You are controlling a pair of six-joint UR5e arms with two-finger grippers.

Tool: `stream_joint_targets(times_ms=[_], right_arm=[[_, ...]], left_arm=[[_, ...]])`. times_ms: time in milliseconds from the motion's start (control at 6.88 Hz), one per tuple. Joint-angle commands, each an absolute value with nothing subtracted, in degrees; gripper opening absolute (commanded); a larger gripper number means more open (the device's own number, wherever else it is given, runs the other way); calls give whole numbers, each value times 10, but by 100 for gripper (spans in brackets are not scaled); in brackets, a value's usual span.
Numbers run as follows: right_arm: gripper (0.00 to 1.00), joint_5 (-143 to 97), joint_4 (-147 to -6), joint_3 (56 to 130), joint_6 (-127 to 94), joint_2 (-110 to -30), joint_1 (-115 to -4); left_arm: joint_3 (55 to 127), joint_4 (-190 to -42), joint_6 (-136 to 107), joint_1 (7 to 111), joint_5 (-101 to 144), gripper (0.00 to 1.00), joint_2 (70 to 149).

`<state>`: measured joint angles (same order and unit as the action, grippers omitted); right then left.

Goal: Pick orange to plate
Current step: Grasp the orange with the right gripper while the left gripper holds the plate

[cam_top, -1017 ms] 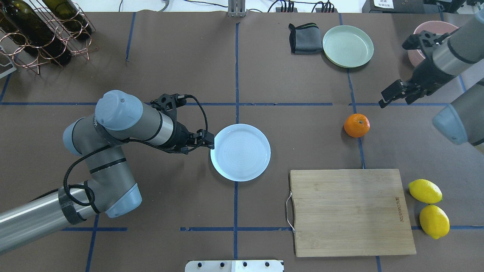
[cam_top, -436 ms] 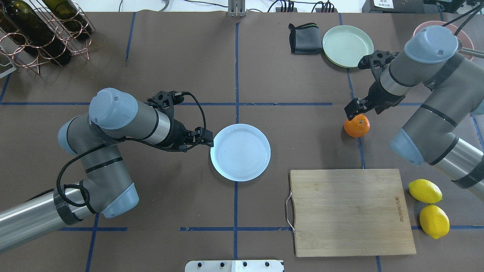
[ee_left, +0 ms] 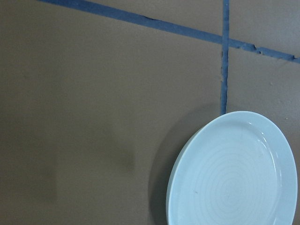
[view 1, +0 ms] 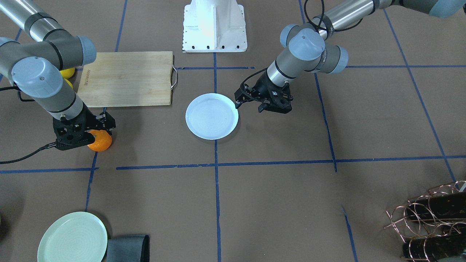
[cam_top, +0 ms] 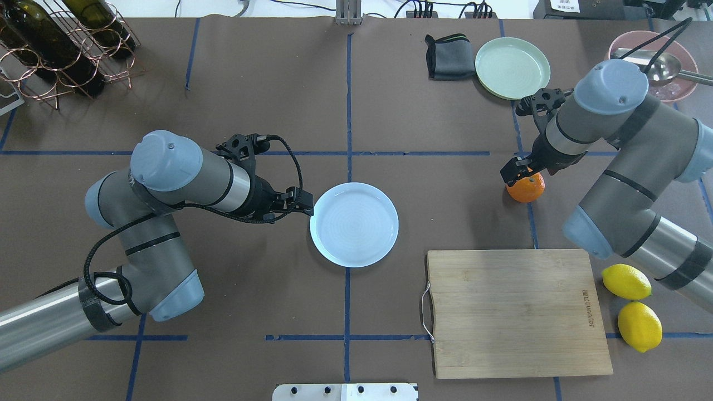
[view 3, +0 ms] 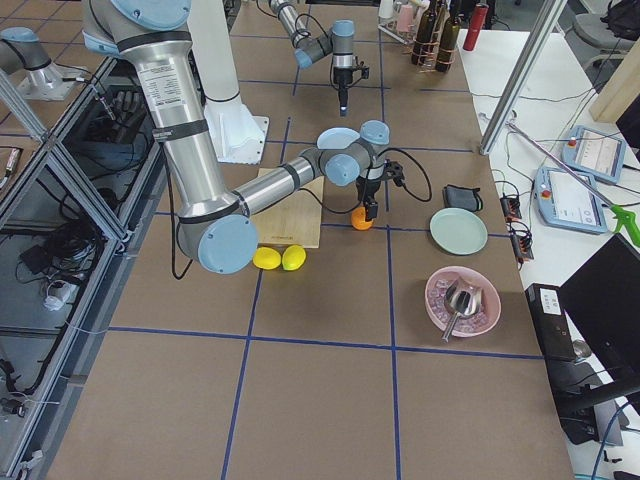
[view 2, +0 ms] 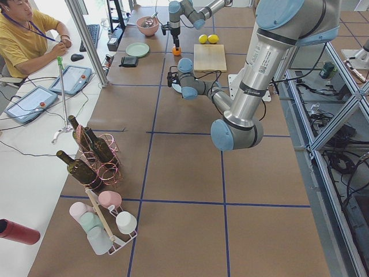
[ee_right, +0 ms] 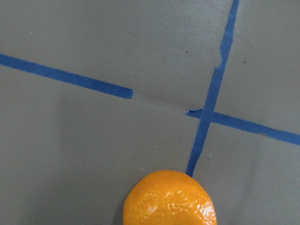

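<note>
The orange lies on the brown table right of centre, on a blue tape line. My right gripper hangs open just above it, fingers either side, partly covering it in the front view, where the orange peeks out beside the right gripper. In the right wrist view the orange fills the bottom centre. The pale bluish plate sits mid-table with nothing on it. My left gripper hovers open at its left rim, clear of it. The left wrist view shows the plate at lower right.
A wooden cutting board lies near the front right, with two lemons beside it. A green plate, a grey cloth and a pink bowl with a ladle stand at the back right. A bottle rack fills the back left.
My right arm swung in from the right edge and lowered its gripper onto the orange. The left arm barely shifted, and the orange and plate stayed put.
</note>
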<state>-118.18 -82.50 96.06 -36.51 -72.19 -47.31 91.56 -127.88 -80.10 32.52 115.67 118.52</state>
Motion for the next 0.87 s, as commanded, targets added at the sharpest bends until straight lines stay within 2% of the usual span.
stream_joint_targets(times_ms=[0,291,581,726], right_arm=[[100,-1170,-824,949,-366,-721,-466],[100,-1162,-824,936,-366,-715,-456],[100,-1163,-766,904,-366,-715,-455],[97,-1163,-764,904,-366,-715,-455]], left_arm=[[916,-1279,-802,325,1153,95,1185],[916,-1279,-802,325,1152,96,1185],[916,-1279,-802,325,1152,97,1185],[917,-1279,-803,325,1152,98,1186]])
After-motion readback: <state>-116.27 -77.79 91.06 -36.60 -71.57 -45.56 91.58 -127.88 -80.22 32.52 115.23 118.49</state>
